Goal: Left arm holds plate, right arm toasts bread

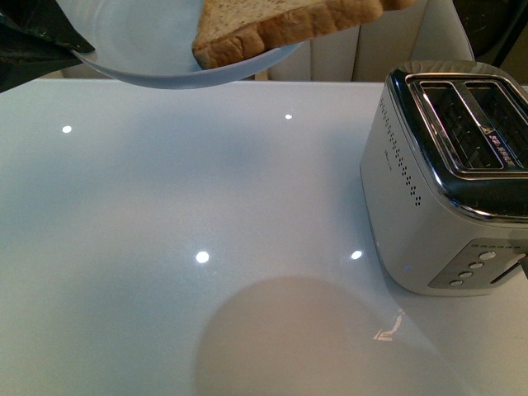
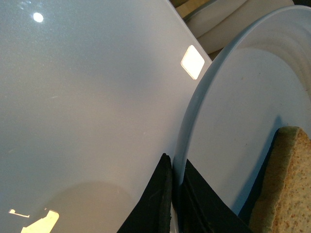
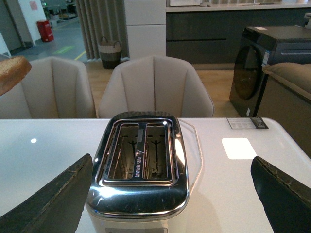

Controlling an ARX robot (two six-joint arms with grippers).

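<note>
1. The plate [image 1: 148, 58] is in the air over the table's [image 1: 165, 214] far left part. The left gripper [image 2: 175, 167] is clenched on its rim, one finger on each face.
2. The bread [image 1: 280, 25] lies on the plate, with one end reaching past the rim on the toaster's side.
3. The right gripper [image 3: 171, 159] is released and holds nothing. Its fingers [image 3: 53, 199] are spread wide on either side of the toaster [image 3: 141, 165].
4. The bread will likely be light, soft and crumbly, so a hard pinch would dent it. I would grip it gently across the flat faces at the overhanging end.
5. The plate looks glazed and tilted, so the slice could slide.
6. The toaster stands near the table's right edge, with both slots [image 3: 138, 153] empty and open upward.
7. Chairs [image 3: 155, 87] stand beyond the far edge. Nothing lies between the plate and the toaster.
</note>
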